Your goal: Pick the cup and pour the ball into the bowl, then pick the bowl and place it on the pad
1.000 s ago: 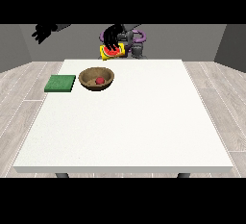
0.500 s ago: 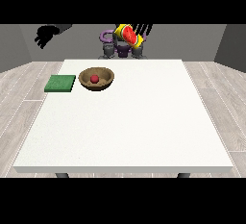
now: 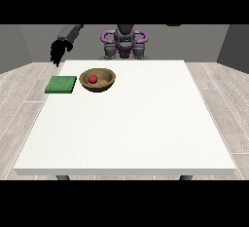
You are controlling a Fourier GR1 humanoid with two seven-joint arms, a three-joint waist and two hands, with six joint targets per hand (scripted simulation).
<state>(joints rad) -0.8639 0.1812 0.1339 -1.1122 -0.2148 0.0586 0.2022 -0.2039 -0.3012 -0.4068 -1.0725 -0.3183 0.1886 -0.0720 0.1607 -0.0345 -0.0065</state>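
One robot hand (image 3: 58, 53) hung at the view's left, above the tabletop's (image 3: 126, 123) far corner, fingers pointing down and relaxed, holding nothing. Just below it lay the green pad (image 3: 61, 85); beside the pad sat the wooden bowl (image 3: 97, 80), the red ball (image 3: 92, 79) inside it.

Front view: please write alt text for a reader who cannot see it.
A red ball lies in a wooden bowl on a white table, right of a green pad. A black robot hand hangs above the table's far corner at the view's left.
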